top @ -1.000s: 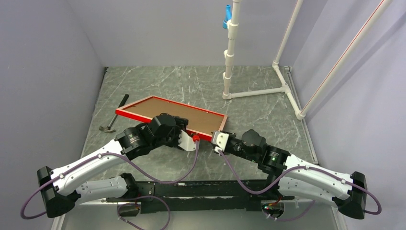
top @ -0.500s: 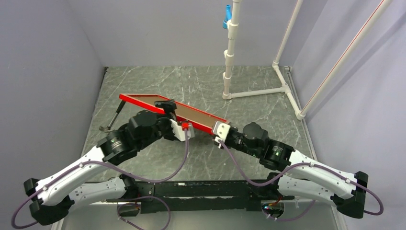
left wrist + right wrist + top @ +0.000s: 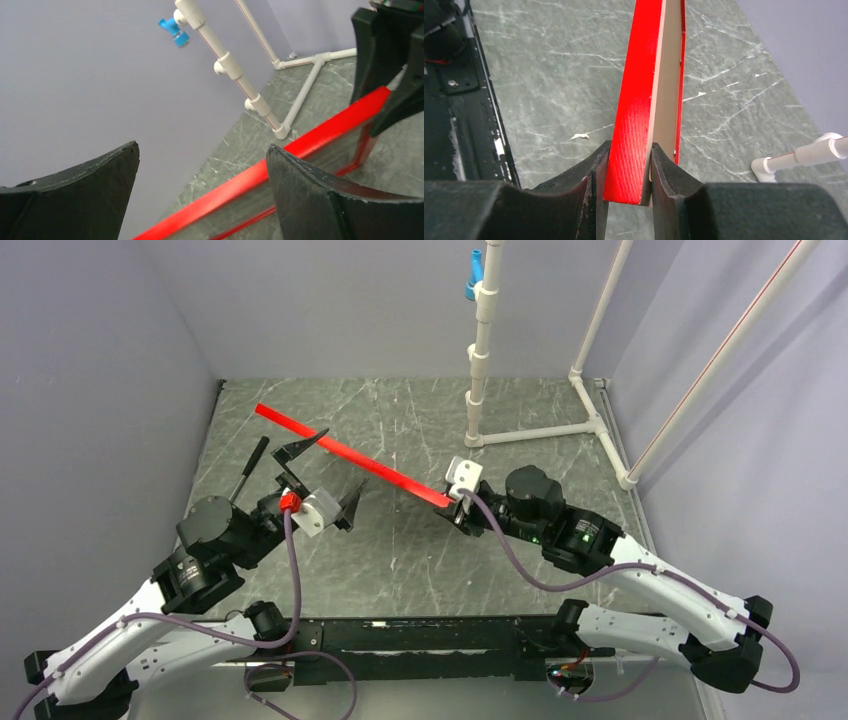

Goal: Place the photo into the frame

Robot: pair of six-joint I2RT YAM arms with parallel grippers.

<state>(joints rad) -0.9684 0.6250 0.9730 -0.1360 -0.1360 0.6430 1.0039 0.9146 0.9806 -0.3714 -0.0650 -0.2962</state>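
The frame (image 3: 350, 455) is red and stands tilted up on its long edge above the marble table, running from back left to front right. My right gripper (image 3: 452, 502) is shut on its right end; in the right wrist view the fingers (image 3: 594, 175) pinch the red frame (image 3: 636, 100) and its brown back panel (image 3: 667, 75). My left gripper (image 3: 338, 468) is open beside the middle of the frame, holding nothing. In the left wrist view the frame (image 3: 280, 160) runs across behind the wide-apart left gripper (image 3: 202, 147). The photo is out of view.
A hammer (image 3: 245, 475) lies at the left of the table, behind the left arm. A white pipe stand (image 3: 480, 360) with a blue clip (image 3: 472, 275) rises at the back right, its base pipes (image 3: 600, 425) along the right side. Grey walls enclose the table.
The frame went from lying nearly flat to standing steeply on edge. My left gripper opened, let go of the frame and rose. The right gripper kept its hold.
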